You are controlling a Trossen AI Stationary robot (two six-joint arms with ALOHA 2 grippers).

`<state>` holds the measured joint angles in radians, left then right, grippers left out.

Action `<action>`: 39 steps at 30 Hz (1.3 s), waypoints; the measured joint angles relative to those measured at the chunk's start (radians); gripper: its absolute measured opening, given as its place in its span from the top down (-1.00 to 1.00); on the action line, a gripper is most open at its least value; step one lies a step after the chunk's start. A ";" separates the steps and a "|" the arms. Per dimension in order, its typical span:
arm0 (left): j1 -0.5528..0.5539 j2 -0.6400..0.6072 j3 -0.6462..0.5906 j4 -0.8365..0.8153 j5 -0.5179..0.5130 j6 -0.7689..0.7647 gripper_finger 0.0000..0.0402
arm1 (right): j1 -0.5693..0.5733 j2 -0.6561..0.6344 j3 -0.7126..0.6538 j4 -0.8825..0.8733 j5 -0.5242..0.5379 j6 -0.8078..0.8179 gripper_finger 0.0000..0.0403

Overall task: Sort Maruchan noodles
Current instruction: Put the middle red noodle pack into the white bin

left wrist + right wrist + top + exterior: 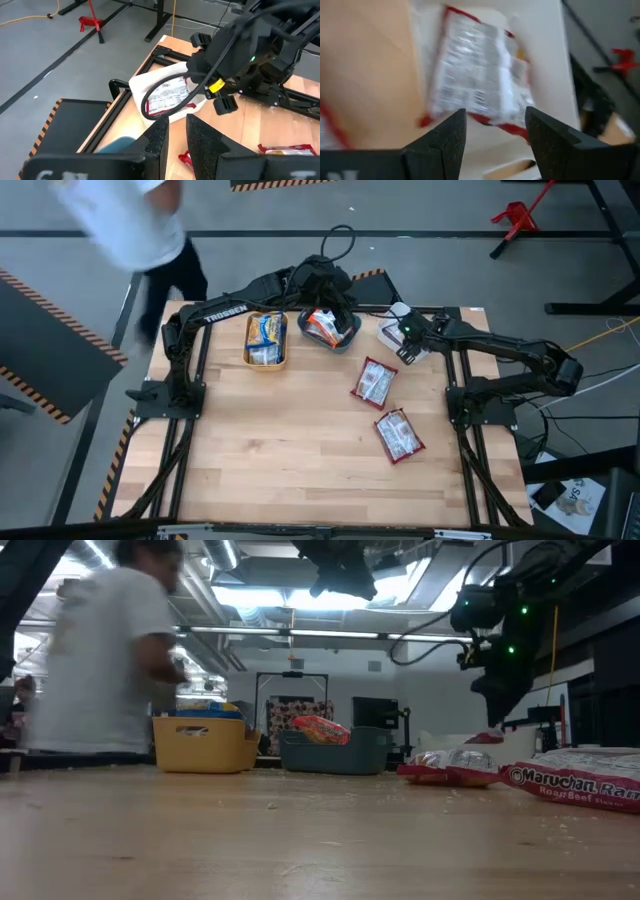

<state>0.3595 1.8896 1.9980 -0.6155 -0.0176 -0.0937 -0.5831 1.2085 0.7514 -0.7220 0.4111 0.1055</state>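
Observation:
Two dark red-and-white noodle packets lie flat on the table's right half. A third one lies in the white bin at the far right. My right gripper hangs open above that bin, touching nothing. An orange packet leans in the teal bin. Blue-and-yellow packets fill the yellow bin. My left gripper hovers over the teal bin's far side, a narrow gap between its fingers, nothing in it.
The three bins stand in a row along the far edge. A person moves beyond the table's far left corner. The near half of the wooden table is bare but for one noodle packet. My two arms are close together over the teal and white bins.

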 joint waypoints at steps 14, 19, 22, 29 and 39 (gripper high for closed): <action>0.000 0.001 0.000 -0.085 0.054 -0.001 0.70 | -0.008 -0.027 -0.028 0.100 -0.317 0.019 0.05; 0.000 0.001 0.000 -0.085 0.054 -0.002 0.70 | -0.057 0.019 -0.081 0.145 -0.289 0.022 0.05; -0.001 0.001 0.000 -0.085 0.054 -0.007 0.70 | -0.075 0.042 -0.086 0.130 -0.297 0.027 0.05; -0.010 0.001 0.000 -0.086 0.072 -0.008 0.70 | -0.072 0.018 -0.078 0.104 -0.352 0.052 0.05; -0.055 0.001 0.000 -0.129 0.076 0.024 0.70 | -0.072 -0.087 -0.045 0.063 -0.176 0.130 0.05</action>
<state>0.3045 1.8908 1.9980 -0.7444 0.0586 -0.0700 -0.6552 1.1218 0.7065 -0.6591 0.2354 0.2358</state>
